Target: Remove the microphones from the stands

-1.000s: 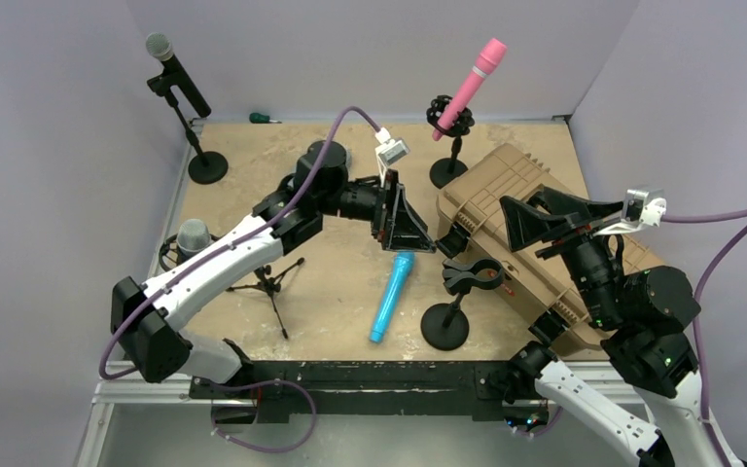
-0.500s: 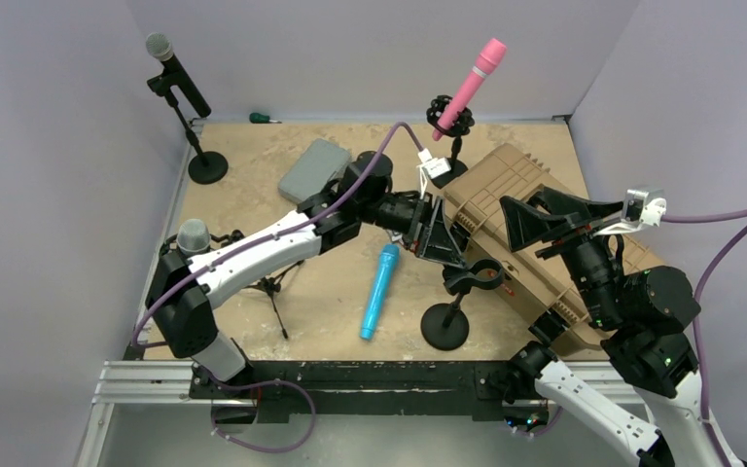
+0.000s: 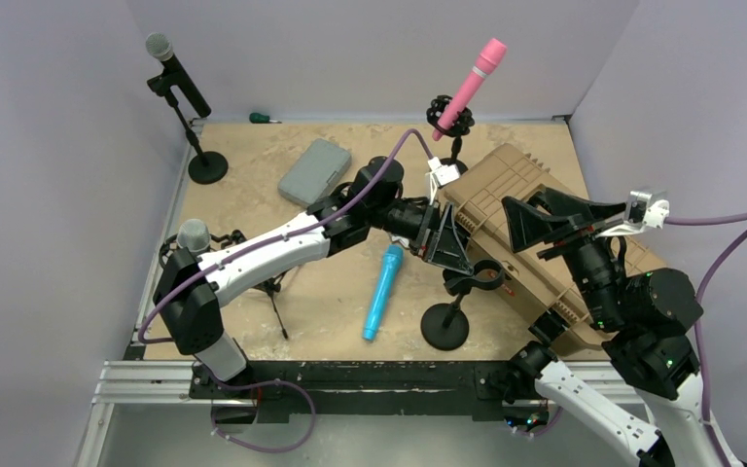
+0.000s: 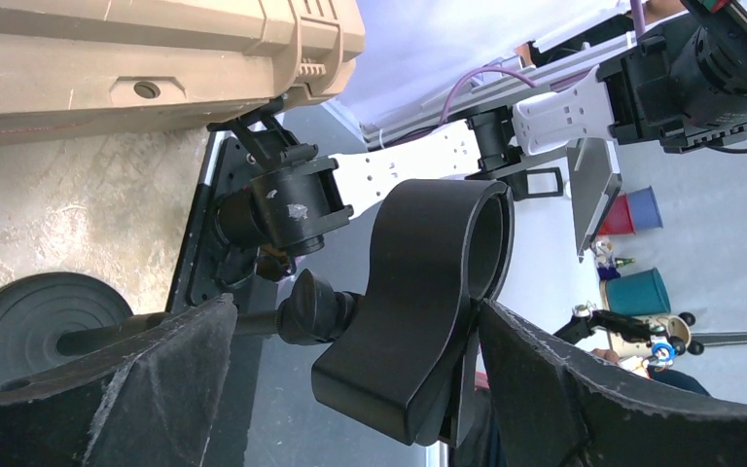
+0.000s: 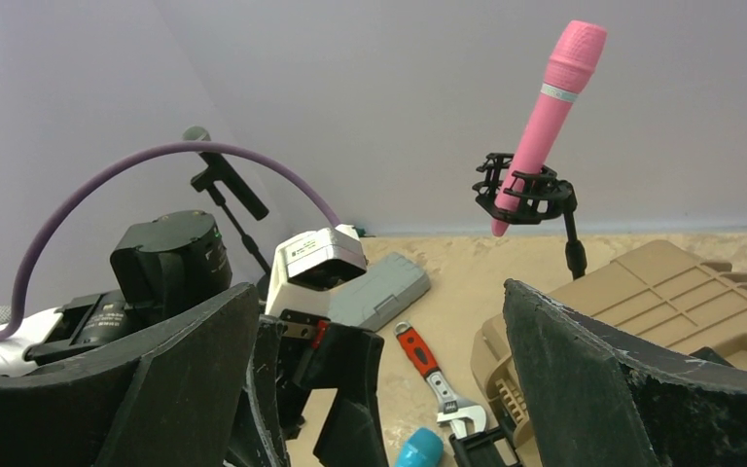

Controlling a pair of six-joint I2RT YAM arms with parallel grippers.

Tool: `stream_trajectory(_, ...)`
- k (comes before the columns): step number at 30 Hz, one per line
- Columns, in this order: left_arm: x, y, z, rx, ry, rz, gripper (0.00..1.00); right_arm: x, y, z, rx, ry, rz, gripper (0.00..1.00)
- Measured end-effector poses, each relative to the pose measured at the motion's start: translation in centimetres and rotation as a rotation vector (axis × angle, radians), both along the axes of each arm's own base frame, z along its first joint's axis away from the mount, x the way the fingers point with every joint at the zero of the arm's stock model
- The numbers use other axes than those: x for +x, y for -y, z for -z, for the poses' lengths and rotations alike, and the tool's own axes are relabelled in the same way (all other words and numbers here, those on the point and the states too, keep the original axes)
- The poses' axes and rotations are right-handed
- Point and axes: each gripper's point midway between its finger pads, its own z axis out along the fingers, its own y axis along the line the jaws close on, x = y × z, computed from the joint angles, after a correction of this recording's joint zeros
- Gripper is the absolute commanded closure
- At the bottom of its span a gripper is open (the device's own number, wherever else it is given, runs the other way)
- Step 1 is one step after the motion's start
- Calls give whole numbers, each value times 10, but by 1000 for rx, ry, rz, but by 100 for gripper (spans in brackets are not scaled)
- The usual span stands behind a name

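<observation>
**Left jaws open around the empty clip; blue mic flat on the table**

Left gripper (image 4: pixel 355 309): jaws spread wide, one finger (image 4: pixel 107 389) on each side of the black clip (image 4: pixel 438 282). One finger stands clear of the clip. The other sits just beside it, and I can't tell if it touches. Nothing is pinched.

The clip is empty. It sits on the short stand (image 3: pixel 444 326) with a round base, near the front edge of the table (image 3: pixel 253 165) and just in front of the tan case (image 3: pixel 515 180).

Blue microphone (image 3: pixel 380 294): lying flat on the table, just left of the stand base and not touching it. Its head end points toward the far side, near the left gripper.

Right gripper (image 5: pixel 377 290): jaws spread, nothing between them. It is held up over the right part of the tan case, facing the left arm and apart from the stand.

Further out:
- Pink microphone (image 5: pixel 545 126): tilted in a shock mount (image 5: pixel 525 195) at the back of the table.
- Black microphone (image 3: pixel 177 70): on a tall stand (image 3: pixel 204 161) in the back-left corner.
- Grey-headed microphone (image 3: pixel 193 234): on a tripod (image 3: pixel 272 287) at the left edge.
- Grey box (image 3: pixel 313 170): flat on the table, back left of centre.
- Red-handled wrench (image 5: pixel 433 375): on the table beside the case.
</observation>
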Motion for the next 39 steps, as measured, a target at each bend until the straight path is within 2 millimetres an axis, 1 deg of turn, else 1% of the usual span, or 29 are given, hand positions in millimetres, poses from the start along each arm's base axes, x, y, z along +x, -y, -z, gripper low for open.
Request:
stream_trajectory(9,2,1,4,10,9,-14,18,0,0,0,0,-1,0,5)
stream_trajectory(11,1,1,9,20,16,-16,19,0,0,0,0,0,0,6)
stream_trajectory(17,-5,0,40,89,16,-23,21,0,0,0,0,0,0,5)
stream_trajectory(23,0,4,58,124,56,-50,21,0,0,0,-1,-1,-1,5)
stream_trajectory(24,1,4,64,140,57,-53,21,0,-1,0,-1,-1,-1,5)
stream_trajectory(26,5,5,87,198,51,-58,21,1,-1,1,-2,-3,-1,5)
stream_trajectory(27,2,6,96,216,17,-40,21,1,-1,1,-2,-3,-1,5)
stream_trajectory(29,2,8,94,203,22,-28,21,1,-1,1,-2,-3,-1,5)
stream_trajectory(32,2,7,93,207,37,-34,20,1,-1,1,-2,-2,-1,5)
stream_trajectory(36,6,1,90,233,82,-61,13,3,-3,2,-3,-4,-1,5)
stream_trajectory(39,13,-8,86,284,160,-102,5,8,-6,8,-16,-20,-2,5)
